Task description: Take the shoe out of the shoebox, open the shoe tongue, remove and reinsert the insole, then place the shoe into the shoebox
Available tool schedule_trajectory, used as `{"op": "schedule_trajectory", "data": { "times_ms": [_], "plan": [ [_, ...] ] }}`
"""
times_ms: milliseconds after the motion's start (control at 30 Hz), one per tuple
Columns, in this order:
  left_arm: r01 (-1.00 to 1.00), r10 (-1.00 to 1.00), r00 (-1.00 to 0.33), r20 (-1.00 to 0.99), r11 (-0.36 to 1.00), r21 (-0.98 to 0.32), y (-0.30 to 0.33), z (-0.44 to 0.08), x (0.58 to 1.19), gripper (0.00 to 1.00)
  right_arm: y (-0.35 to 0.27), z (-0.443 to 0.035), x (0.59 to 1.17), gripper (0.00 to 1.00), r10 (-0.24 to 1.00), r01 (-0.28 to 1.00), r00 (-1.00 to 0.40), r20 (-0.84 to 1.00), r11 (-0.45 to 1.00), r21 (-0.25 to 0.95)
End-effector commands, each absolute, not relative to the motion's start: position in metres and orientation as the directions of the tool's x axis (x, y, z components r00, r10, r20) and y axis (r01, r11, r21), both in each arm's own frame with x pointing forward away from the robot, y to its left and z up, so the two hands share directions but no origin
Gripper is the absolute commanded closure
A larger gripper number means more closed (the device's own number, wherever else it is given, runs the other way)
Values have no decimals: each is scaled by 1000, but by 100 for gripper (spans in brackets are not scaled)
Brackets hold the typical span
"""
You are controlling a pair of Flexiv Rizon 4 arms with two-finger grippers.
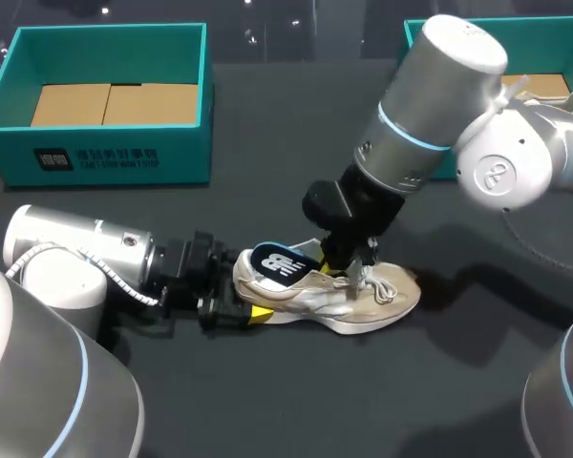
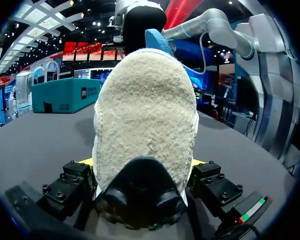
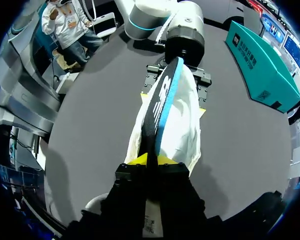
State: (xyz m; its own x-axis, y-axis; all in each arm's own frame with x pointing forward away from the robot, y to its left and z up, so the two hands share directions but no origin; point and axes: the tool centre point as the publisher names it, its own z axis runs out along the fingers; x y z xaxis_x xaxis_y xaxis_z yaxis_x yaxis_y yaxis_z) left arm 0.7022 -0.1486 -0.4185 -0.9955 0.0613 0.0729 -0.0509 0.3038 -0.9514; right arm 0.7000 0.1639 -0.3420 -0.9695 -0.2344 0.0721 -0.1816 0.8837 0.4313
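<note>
A cream sneaker [image 1: 368,298] lies on its sole on the dark table, toe pointing right. My left gripper [image 1: 246,298] comes in low from the left and is shut on the shoe's heel; in the left wrist view the fuzzy heel [image 2: 145,125] fills the gap between its fingers. My right gripper [image 1: 350,261] hangs over the shoe's opening, shut on a dark insole [image 1: 277,264] with a blue edge. In the right wrist view the insole [image 3: 162,100] stands on edge between the yellow tips of the right gripper [image 3: 152,160], half out of the shoe [image 3: 185,125].
A teal shoebox [image 1: 105,153] with a cardboard floor stands at the back left. A second teal box [image 1: 554,48] sits at the back right, partly hidden by my right arm. Bare dark tabletop surrounds the shoe.
</note>
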Motion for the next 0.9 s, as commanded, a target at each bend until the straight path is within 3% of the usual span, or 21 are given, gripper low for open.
{"op": "schedule_trajectory", "data": {
  "times_ms": [33,533,900],
  "plan": [
    [-51,59,-996,72,304,-951,-147,-421,700,100,165,-334,699,100,-266,-200,-962,60,838,507],
    [-51,59,-996,72,304,-951,-147,-421,700,100,217,-320,702,100,-388,-313,-918,74,828,465],
    [-51,59,-996,72,304,-951,-147,-421,700,100,231,-315,707,98,-333,-245,-930,157,878,411]
  ]
}}
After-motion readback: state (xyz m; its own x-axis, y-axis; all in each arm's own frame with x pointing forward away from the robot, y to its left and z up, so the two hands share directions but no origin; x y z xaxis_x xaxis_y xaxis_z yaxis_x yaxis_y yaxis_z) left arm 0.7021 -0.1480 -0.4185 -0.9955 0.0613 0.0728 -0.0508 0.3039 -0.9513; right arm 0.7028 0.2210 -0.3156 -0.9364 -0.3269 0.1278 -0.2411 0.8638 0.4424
